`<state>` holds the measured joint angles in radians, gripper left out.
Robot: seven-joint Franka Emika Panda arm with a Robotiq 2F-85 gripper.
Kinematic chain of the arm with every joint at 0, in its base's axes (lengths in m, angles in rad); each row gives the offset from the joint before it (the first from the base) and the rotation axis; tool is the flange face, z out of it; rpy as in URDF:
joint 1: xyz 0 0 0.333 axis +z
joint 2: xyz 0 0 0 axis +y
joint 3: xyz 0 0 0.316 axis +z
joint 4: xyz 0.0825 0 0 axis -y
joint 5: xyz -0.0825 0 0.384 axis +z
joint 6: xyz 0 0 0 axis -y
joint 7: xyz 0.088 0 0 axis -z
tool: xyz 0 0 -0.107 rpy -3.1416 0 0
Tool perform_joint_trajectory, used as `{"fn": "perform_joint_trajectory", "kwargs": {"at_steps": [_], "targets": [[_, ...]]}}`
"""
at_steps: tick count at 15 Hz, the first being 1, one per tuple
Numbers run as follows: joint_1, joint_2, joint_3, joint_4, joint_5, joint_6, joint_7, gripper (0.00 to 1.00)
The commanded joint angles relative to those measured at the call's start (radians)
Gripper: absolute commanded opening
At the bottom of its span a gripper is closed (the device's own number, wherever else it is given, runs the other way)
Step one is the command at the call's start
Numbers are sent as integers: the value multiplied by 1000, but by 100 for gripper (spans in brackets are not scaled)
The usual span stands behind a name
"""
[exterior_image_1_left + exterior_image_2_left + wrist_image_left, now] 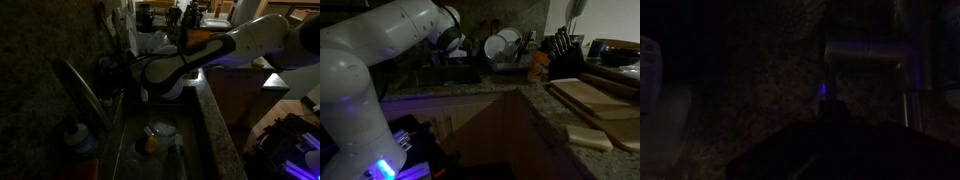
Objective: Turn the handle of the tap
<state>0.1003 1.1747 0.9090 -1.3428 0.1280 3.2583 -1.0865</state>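
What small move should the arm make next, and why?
Probably ease the hand closer to the tap: in an exterior view the two are near each other, but the dark pictures do not show a grip on any handle.

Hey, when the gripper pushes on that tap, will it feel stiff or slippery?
Probably stiff: the tap looks like solid metal, so it should pivot rather than flex. Its shiny finish suggests a grip might slip, though dim light leaves that uncertain.

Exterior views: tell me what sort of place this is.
Most likely a dimly lit home kitchen: a sink with an arched tap, plus a knife block and wooden cutting boards on a stone counter.
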Motion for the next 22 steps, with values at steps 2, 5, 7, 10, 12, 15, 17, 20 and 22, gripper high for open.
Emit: {"fn": "perform_joint_trajectory", "kwargs": {"at_steps": [2, 5, 7, 10, 12, 15, 17, 20, 22], "targets": [[-51, -136, -119, -122, -18, -2, -23, 2], [-92, -209, -141, -217, -19, 0, -25, 2], [-112, -237, -150, -263, -29, 4, -34, 2], [-116, -256, -174, -292, -67, -14, -54, 2], [-115, -262, -189, -300, -99, -17, -71, 2], [-114, -272, -206, -305, -148, -18, -104, 2], [-117, -294, -237, -299, -177, -3, -131, 2], [-110, -342, -330, -275, -203, 70, -139, 2], [-36, -361, -449, -262, -164, 192, -106, 36]]}}
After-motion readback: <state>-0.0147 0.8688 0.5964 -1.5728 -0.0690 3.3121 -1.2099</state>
